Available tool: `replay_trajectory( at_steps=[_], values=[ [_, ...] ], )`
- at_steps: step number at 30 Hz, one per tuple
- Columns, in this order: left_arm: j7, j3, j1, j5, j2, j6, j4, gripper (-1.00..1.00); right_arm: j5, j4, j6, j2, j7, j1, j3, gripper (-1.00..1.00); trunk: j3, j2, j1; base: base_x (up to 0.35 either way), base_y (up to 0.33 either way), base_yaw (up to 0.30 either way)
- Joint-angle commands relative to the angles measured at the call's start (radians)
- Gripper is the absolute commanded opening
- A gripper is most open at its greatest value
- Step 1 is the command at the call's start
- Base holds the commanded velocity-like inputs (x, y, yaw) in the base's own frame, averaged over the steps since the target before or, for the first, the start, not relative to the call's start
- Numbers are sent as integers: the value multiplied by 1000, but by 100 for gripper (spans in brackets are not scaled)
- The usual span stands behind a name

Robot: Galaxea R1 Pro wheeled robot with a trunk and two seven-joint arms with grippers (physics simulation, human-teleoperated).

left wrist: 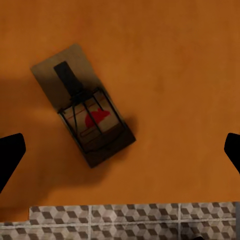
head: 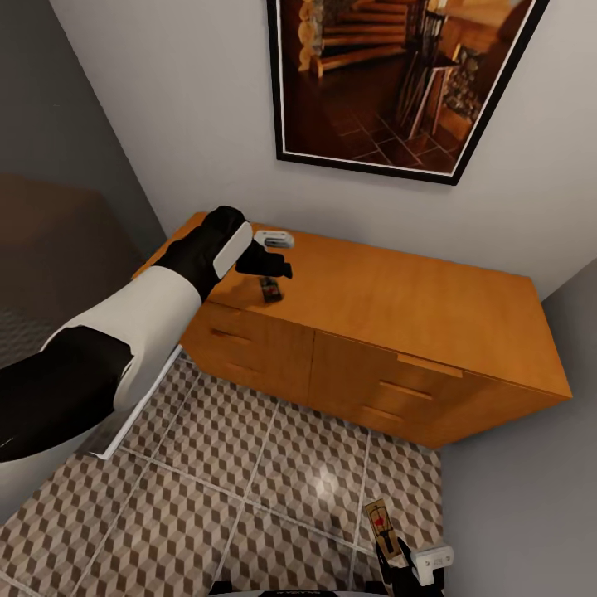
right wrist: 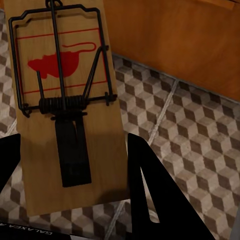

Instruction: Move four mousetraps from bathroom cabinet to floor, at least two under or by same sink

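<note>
One mousetrap lies flat on the cabinet top, near its front edge at centre-left of the frame, with the left gripper hovering over it, fingers spread wide apart. At lower right, a second mousetrap is pinched in the right gripper, partly cut off by the frame edge, above open bathroom floor.
</note>
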Motion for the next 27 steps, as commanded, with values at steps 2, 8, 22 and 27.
replay_trajectory(
  at_steps=[2,8,22,27],
  values=[
    [3,-5,-1,6,4,2,0,100,-12,1,-2,0,14,-1,1,-100,-1,-2,1,0,0,0],
    [4,-5,9,5,9,2,0,100,-12,1,-3,0,14,-1,1,-100,-1,-2,1,0,0,0],
    [5,-6,13,5,9,1,34,100,-12,1,-3,0,14,-1,1,-100,-1,-2,1,0,0,0],
    [5,-6,13,5,9,1,35,100,-12,1,-4,0,14,-1,1,-100,-1,-2,1,0,0,0]
  ],
)
